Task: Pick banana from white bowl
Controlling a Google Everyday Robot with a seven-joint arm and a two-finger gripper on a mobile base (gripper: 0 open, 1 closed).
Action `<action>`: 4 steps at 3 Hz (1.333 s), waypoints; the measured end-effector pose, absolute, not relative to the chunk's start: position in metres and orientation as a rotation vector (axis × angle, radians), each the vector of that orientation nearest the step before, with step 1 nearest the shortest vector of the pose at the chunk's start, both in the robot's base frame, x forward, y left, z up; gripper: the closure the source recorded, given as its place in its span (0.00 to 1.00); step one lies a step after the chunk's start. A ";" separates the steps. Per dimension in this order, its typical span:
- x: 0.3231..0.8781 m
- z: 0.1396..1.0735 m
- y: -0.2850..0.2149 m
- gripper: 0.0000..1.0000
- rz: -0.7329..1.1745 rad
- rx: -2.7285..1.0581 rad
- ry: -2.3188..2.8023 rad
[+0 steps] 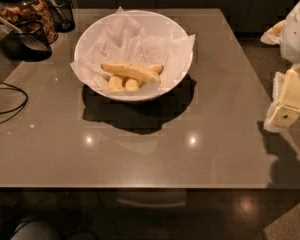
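A big white bowl (162, 20) sits on the gray desk (140, 154), toward the back and a bit to the left of the middle. Crinkly white paper (120, 39) lines the bowl and sticks out over its rim. The banana (130, 71) lies in the bowl on the paper, in the front part. It is the longest one and it lies almost flat from left to right, on top of some shorter yellow bananas (124, 84).

The gripper (285, 111) is far off at the right edge, past the side of the desk and well apart from the bowl. It is not touching anything on the desk. It is spread wide open.

At the back left corner stands a glass jar (25, 9) with brown snacks inside, and a dark cup (27, 39) is just in front of it. A black cord (12, 106) curls on the left side of the desk.
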State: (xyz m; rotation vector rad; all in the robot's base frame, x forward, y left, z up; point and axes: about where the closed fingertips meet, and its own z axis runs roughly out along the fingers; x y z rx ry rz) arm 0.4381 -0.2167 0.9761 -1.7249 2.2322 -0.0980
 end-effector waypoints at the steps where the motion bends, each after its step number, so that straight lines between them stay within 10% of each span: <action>1: 0.438 0.976 -0.217 0.00 -0.098 -1.725 2.232; 4: 0.524 0.981 -0.159 0.00 0.015 -1.794 2.216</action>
